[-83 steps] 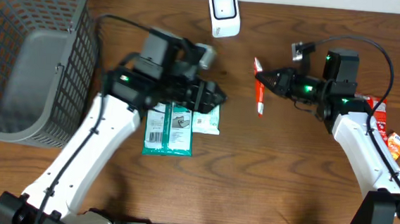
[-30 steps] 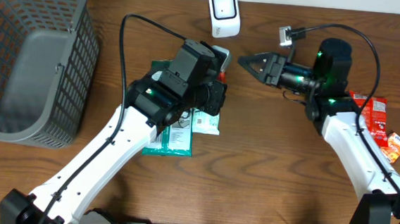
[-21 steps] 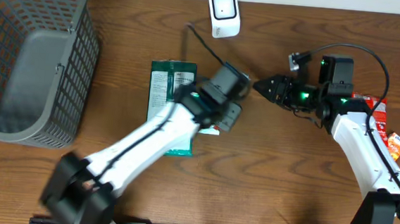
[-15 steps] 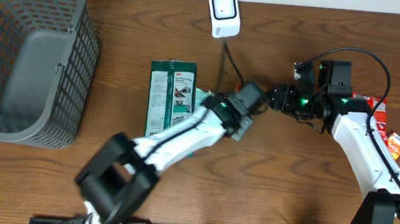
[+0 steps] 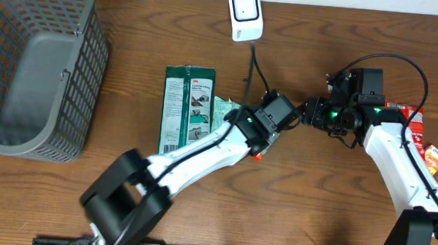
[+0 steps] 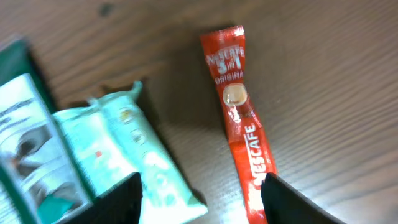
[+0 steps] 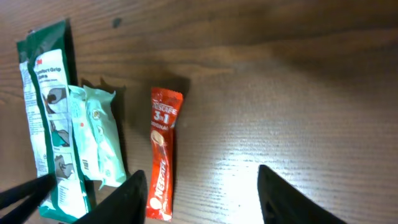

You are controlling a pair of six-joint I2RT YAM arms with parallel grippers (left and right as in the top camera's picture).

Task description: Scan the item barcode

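The item, a red Nescafe stick sachet (image 6: 239, 118), lies flat on the wooden table. In the left wrist view my left gripper (image 6: 199, 208) hovers open just above it, and the sachet's lower end reaches the right finger (image 6: 289, 202). From overhead the left gripper (image 5: 262, 141) covers most of the sachet (image 5: 257, 157). My right gripper (image 5: 306, 113) is open and empty just right of it. In the right wrist view the sachet (image 7: 163, 155) sits beside the left finger (image 7: 124, 199). The white barcode scanner (image 5: 243, 14) stands at the back edge.
A dark green 3M packet (image 5: 187, 109) and a pale green wipe pack (image 5: 224, 109) lie left of the sachet. A grey mesh basket (image 5: 30, 63) fills the left side. Red (image 5: 412, 119) and orange (image 5: 434, 157) packets lie at the far right.
My left arm came down over the table's middle, narrowed its jaws slightly and left the red sachet lying flat. The right gripper shifted slightly and opened.
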